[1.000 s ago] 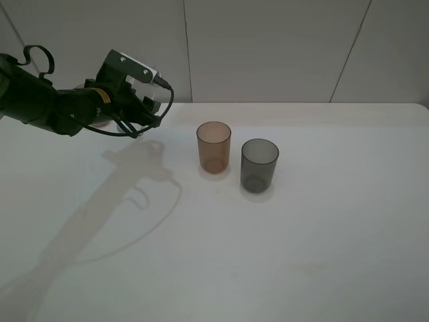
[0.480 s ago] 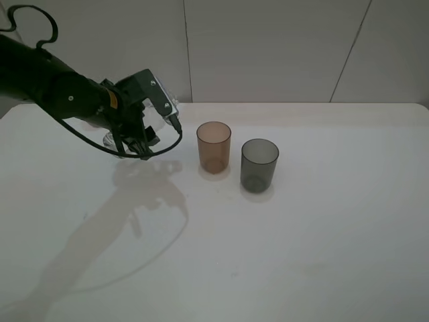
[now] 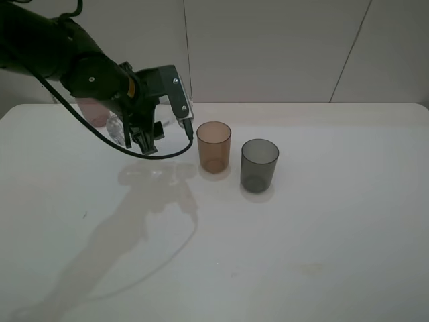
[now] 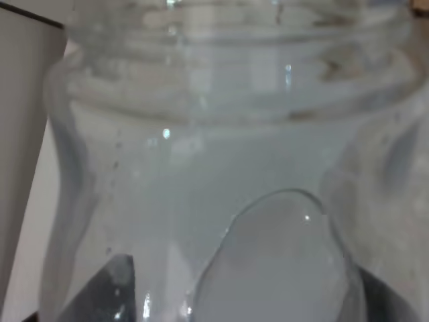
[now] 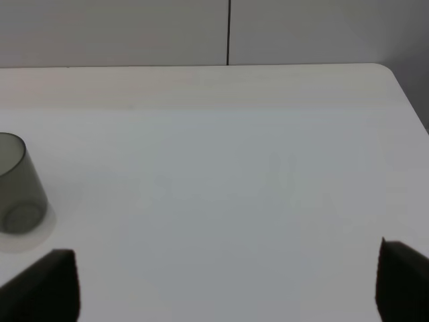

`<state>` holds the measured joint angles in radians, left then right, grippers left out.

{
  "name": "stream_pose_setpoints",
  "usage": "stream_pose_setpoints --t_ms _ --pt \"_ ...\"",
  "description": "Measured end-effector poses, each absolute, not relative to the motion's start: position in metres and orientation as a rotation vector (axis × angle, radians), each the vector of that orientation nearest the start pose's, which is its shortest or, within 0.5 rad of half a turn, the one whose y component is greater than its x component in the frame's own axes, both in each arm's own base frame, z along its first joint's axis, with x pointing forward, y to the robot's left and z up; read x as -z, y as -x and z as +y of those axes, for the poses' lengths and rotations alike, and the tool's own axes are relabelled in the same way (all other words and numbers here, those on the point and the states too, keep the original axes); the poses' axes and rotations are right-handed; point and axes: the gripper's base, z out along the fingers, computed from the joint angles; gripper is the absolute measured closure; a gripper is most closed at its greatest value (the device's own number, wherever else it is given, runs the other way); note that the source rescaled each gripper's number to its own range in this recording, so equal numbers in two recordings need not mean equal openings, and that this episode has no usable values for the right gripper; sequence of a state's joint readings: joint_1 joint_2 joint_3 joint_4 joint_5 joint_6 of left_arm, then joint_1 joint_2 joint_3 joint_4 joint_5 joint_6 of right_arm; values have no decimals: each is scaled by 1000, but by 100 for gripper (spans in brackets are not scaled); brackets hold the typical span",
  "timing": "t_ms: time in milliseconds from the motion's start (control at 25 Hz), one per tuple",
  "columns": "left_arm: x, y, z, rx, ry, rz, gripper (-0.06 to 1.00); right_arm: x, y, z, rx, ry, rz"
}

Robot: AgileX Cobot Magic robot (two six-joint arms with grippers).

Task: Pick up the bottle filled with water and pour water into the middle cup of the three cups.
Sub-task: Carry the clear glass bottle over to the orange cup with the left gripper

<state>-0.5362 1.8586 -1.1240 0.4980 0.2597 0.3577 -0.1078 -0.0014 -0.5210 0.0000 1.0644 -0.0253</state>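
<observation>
**Item: bottle** [image 4: 221, 168]. Position: clamped in the left pincer [image 3: 139, 131], upper left of the high view, off the table [image 3: 322, 255] and tilted. It is left of the middle cup [image 3: 214, 146] and apart from it.
Material: clear, colourless plastic with rounded shoulders and a ridged, threaded neck. No cap. Water and one large bubble show inside.

**Item: middle cup.** Translucent amber tumbler, straight-sided, upright at frame centre.
**Item: grey cup** [image 3: 259, 164]. Smoky dark tumbler, upright, just right of the amber one, not touching.
**Item: mauve cup** [image 3: 90, 111]. Partly hidden behind the left arm.

**Left pincer.** Closed on the bottle; dark fingers [image 4: 117, 285] press its sides.
**Right pincer** [image 5: 224, 282]. Jaws spread wide, holding nothing, over matte white table.
</observation>
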Motion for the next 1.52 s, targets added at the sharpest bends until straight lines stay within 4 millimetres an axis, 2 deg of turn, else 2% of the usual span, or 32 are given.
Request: stream_pose_setpoints --t_ms 200,560,920,1160,1520 --pt "-187 -336 -200 -348 -1598 1915 93 -283 8 1 84 -84 2025" --pt "-187 -330 -205 -428 -1699 1871 93 -283 8 1 84 -84 2025" --pt "-187 -334 -206 -483 -1749 1801 93 -283 8 1 84 -84 2025" --pt "-171 -342 -212 -496 -1794 1793 93 -283 8 1 84 -84 2025" --pt "-159 -348 -215 -541 -1869 1722 93 -283 8 1 84 -84 2025"
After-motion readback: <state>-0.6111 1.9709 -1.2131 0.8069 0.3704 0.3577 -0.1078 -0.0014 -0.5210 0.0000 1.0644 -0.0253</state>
